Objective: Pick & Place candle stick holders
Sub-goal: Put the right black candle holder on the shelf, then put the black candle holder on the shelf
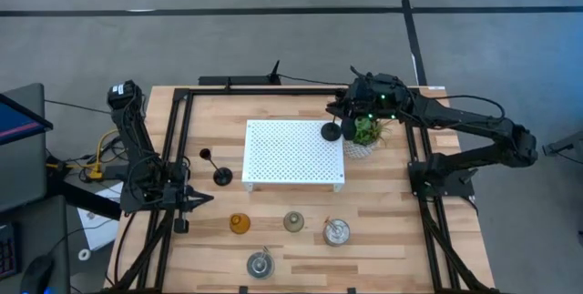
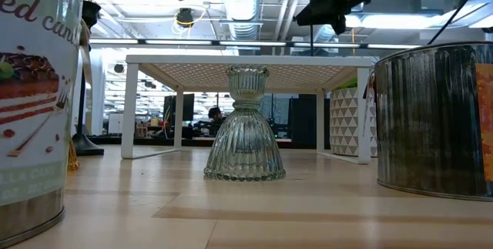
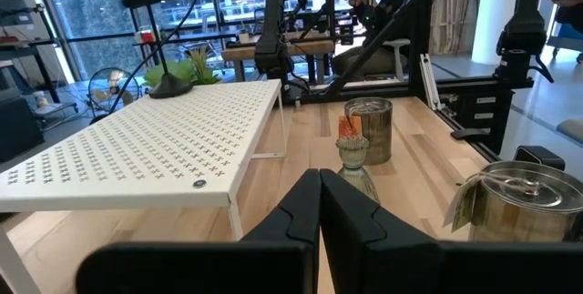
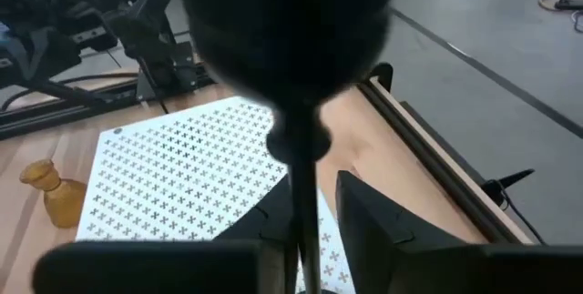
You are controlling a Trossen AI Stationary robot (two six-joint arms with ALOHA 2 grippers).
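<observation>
My right gripper (image 1: 341,121) is opening around a black candle stick holder (image 1: 331,131) over the far right corner of the white perforated tray (image 1: 291,153). The second black holder (image 1: 220,175) stands on its round base on the table left of the tray. The amber holder (image 1: 240,224), the grey-green holder (image 1: 293,221) and two silver cups (image 1: 336,232) (image 1: 260,264) stand on the table near the front edge. My left gripper (image 1: 199,198) is shut and empty, well above the table's left, near the second black holder. My right gripper has the black holder's thin stem (image 4: 304,198) between its two fingers (image 4: 369,207), coming mostly from the side. The holder stands upright below the fingers, its round base (image 4: 282,30) down. In the left wrist view the base (image 3: 168,82) is at the tray's top; whether it touches, I cannot tell.
A green potted plant (image 1: 364,135) stands right beside the tray's far right corner, under my right arm. Black frame rails (image 1: 178,148) run along the table's left and right sides. People and racks show in the room beyond.
</observation>
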